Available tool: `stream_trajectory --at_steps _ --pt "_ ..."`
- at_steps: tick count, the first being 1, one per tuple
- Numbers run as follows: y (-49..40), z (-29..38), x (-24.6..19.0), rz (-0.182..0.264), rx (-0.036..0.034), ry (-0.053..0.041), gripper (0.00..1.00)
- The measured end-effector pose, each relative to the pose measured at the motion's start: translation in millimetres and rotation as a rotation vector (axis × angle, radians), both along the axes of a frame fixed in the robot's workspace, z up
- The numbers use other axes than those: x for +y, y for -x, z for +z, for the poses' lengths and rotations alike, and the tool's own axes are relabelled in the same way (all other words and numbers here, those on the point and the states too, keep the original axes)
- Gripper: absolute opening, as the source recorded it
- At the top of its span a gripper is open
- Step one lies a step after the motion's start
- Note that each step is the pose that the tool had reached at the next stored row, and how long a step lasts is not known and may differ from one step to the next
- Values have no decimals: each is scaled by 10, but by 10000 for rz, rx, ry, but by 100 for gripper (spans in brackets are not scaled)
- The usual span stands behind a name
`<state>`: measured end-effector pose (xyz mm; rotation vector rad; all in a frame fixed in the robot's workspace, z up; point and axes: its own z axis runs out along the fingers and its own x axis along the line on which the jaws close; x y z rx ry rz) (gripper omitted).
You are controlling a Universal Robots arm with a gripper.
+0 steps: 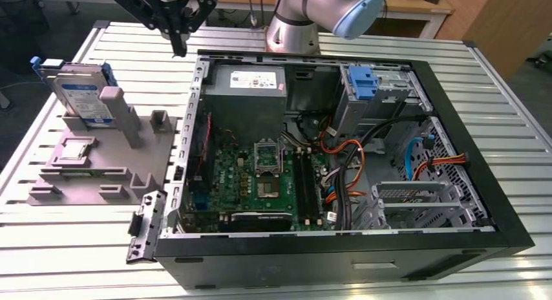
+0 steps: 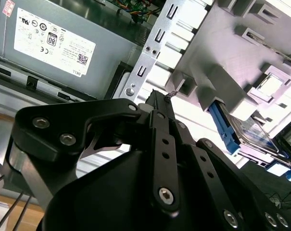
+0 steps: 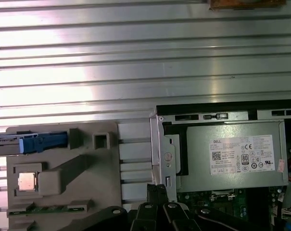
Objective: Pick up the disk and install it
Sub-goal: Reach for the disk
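Aloft, end effector point(image 1: 178, 50) above table point(image 1: 116, 40).

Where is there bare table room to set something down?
Bare table slats run along the near edge, before the grey holder and computer case, and beside the case at the exterior view's right. Crowded: the holder, where the disk stands, and inside the case.

Bright, even light, with white glare streaking the ribbed metal table point(image 3: 111, 72) — the computer case point(image 1: 345, 264) interior is darker.

Slatted metal table point(image 1: 509, 106) w/ wood panel point(image 1: 505, 19) behind.
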<state>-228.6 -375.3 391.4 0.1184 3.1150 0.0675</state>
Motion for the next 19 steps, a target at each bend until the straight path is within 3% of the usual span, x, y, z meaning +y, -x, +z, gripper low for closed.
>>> stream_trajectory --at_steps 19 --pt "69 -1 3 2 0 0 10"
